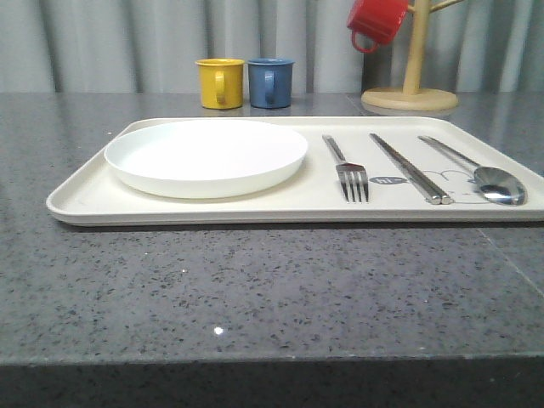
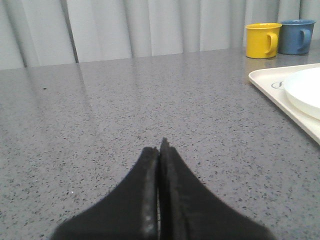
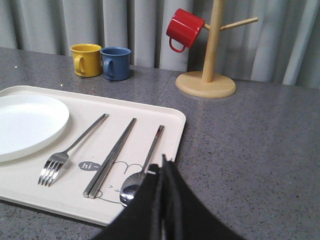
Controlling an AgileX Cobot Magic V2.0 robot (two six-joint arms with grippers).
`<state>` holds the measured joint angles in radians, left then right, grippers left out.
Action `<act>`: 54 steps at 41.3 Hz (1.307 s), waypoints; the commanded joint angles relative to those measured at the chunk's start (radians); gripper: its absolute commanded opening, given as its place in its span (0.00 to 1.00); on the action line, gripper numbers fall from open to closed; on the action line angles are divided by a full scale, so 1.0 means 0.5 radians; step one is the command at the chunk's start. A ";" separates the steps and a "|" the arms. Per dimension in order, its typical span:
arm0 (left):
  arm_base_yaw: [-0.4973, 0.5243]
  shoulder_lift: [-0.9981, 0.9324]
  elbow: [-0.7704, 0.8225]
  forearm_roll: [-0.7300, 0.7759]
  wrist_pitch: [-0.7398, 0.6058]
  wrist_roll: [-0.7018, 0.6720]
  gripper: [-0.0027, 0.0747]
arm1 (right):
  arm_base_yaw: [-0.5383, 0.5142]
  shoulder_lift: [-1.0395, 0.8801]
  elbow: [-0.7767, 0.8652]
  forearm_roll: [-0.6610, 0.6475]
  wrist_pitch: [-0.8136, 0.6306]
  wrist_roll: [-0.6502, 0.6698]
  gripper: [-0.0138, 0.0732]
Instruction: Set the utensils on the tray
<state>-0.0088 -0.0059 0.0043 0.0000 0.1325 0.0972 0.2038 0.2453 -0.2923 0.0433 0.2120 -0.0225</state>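
The cream tray (image 1: 255, 207) lies across the table and carries all the utensils. A white plate (image 1: 206, 155) sits on its left half. To the right lie the fork (image 1: 349, 169), the chopsticks (image 1: 410, 167) and the spoon (image 1: 478, 172), side by side. The right wrist view has the tray (image 3: 165, 120), plate (image 3: 27, 125), fork (image 3: 70, 150), chopsticks (image 3: 112, 155) and spoon (image 3: 150, 152). My right gripper (image 3: 163, 162) is shut and empty, by the tray's near right corner, covering part of the spoon bowl. My left gripper (image 2: 160, 147) is shut and empty over bare table, left of the tray (image 2: 280, 97).
A yellow mug (image 1: 220, 82) and a blue mug (image 1: 270, 82) stand behind the tray. A red mug (image 1: 376, 20) hangs on a wooden mug tree (image 1: 410, 85) at the back right. Grey curtains close the back. The speckled counter runs to the front edge.
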 commanded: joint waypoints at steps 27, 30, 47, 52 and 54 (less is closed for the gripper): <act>0.002 -0.040 0.009 -0.012 -0.179 -0.016 0.01 | -0.004 0.013 -0.055 -0.019 -0.177 -0.018 0.05; 0.002 -0.040 0.009 -0.012 -0.179 -0.016 0.01 | -0.004 0.013 -0.051 -0.029 -0.187 -0.018 0.05; 0.002 -0.040 0.009 -0.012 -0.179 -0.016 0.01 | -0.385 -0.324 0.462 -0.003 -0.211 -0.018 0.05; 0.002 -0.040 0.009 -0.012 -0.179 -0.016 0.01 | -0.434 -0.439 0.602 0.048 -0.211 -0.018 0.05; 0.002 -0.040 0.009 -0.012 -0.179 -0.016 0.01 | -0.435 -0.496 0.636 0.065 -0.202 -0.018 0.05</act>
<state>-0.0088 -0.0059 0.0043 0.0000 0.1325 0.0972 -0.0050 0.0254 0.0194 0.0586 0.1937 -0.0225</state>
